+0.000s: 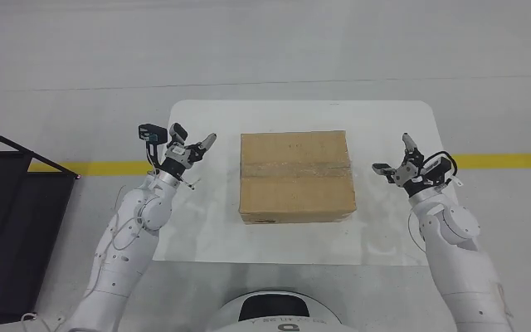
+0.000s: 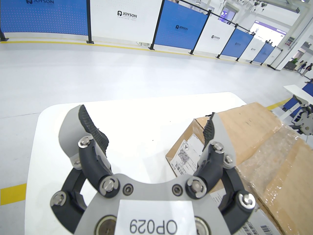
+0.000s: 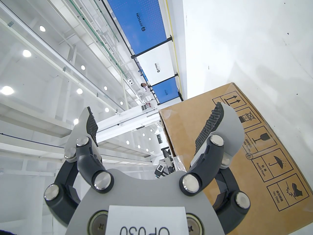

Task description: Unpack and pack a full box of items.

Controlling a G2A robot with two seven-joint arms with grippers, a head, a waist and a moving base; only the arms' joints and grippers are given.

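A brown cardboard box [image 1: 296, 176] sits taped shut in the middle of the white table [image 1: 207, 236]. A strip of clear tape runs across its top. My left gripper [image 1: 194, 139] hovers open just off the box's left side, nothing between its fingers. In the left wrist view the left gripper [image 2: 146, 123] faces the box [image 2: 256, 133], whose end carries a white label. My right gripper [image 1: 394, 156] hangs open off the box's right side. In the right wrist view the right gripper [image 3: 154, 118] frames the box [image 3: 244, 147] and its printed handling symbols.
A dark rack [image 1: 21, 232] stands on the floor left of the table. A yellow floor line [image 1: 91, 168] runs up to the table on both sides. Blue and white fence panels [image 2: 122, 15] ring the area farther off.
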